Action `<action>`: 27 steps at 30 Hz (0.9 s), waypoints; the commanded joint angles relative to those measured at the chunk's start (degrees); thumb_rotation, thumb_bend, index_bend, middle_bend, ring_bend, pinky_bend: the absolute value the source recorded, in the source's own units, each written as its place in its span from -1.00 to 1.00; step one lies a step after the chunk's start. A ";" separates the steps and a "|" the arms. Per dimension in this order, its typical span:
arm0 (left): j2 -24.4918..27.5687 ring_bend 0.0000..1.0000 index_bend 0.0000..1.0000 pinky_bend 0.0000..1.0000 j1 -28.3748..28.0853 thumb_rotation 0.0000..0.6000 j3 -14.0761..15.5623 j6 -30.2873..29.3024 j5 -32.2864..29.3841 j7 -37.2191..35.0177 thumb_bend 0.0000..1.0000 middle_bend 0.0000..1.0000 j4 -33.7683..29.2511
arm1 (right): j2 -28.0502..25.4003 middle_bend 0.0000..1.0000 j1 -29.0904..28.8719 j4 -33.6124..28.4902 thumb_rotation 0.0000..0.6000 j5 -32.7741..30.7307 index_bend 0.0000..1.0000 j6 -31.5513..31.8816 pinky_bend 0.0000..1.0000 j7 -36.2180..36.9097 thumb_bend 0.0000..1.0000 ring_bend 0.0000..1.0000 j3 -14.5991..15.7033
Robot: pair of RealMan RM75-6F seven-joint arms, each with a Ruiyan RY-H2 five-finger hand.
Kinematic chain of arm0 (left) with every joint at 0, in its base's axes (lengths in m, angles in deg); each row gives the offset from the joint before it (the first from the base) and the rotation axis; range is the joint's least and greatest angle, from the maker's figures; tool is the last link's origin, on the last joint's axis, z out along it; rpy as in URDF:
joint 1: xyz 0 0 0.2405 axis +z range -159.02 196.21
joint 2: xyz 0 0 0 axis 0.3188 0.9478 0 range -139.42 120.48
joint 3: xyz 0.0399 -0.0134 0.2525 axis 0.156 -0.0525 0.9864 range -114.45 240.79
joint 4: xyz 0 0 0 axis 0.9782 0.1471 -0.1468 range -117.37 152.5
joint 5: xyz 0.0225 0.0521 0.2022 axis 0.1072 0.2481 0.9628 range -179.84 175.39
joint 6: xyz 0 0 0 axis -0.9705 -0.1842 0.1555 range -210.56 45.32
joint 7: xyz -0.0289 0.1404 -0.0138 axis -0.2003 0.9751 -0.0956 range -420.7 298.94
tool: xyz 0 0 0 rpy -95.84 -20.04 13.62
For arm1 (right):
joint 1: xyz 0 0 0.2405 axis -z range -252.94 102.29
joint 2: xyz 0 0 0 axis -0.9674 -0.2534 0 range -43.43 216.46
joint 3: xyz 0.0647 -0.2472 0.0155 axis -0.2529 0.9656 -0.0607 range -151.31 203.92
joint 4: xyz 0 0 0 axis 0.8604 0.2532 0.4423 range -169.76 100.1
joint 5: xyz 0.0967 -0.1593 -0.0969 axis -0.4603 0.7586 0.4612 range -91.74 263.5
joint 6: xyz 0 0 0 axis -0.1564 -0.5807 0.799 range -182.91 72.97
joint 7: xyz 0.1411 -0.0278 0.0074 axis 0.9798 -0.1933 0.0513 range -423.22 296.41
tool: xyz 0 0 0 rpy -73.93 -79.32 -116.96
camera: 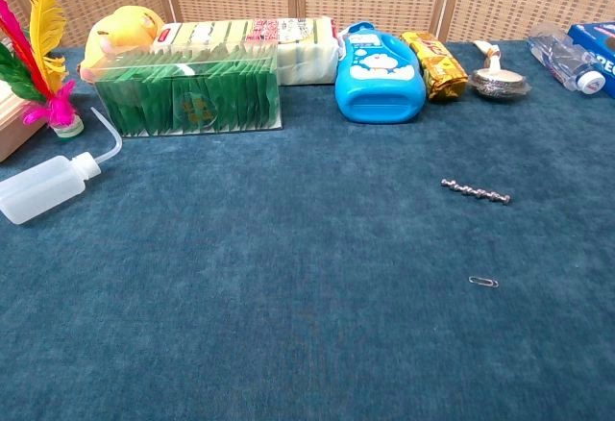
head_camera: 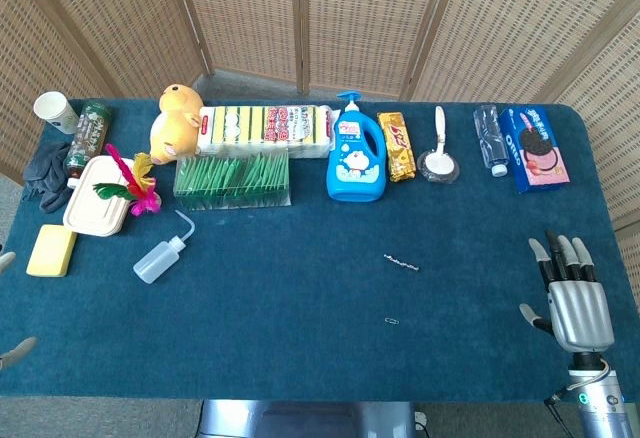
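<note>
My right hand lies low over the blue cloth at the front right, palm down, fingers spread, holding nothing. It does not show in the chest view. There are a small metal chain-like piece and a paper clip, both well to its left on the cloth. Of my left hand only two grey fingertips show at the left edge, far apart, with bare cloth between them. A yellow sponge lies just beyond them.
Along the back stand a paper cup, dark bottle, plush toy, sponge pack, green box, blue detergent bottle, gold snack bar, spoon, water bottle, Oreo pack. A squeeze bottle lies at left.
</note>
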 commanded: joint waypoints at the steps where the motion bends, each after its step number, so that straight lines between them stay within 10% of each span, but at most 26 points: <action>1: 0.04 -1.00 -1.00 -1.00 -0.02 1.00 0.09 0.11 0.15 -0.16 -0.90 -1.00 0.00 | -0.19 -1.00 0.15 -0.30 1.00 -0.06 -1.00 -0.18 -1.00 -0.24 -1.00 -1.00 -0.13; 14: 0.11 -1.00 -1.00 -1.00 -0.77 1.00 0.05 1.85 -0.62 0.08 -0.90 -1.00 -0.40 | 3.23 -1.00 -5.09 -1.42 1.00 1.41 -0.98 -8.26 -1.00 1.76 -1.00 -1.00 -2.16; 27: 0.58 -1.00 -1.00 -1.00 -0.95 1.00 -0.28 2.31 -2.22 -1.52 -0.90 -1.00 0.08 | 14.14 -1.00 -17.12 4.42 1.00 -7.61 -0.29 -24.08 -1.00 -2.73 -0.95 -1.00 -8.55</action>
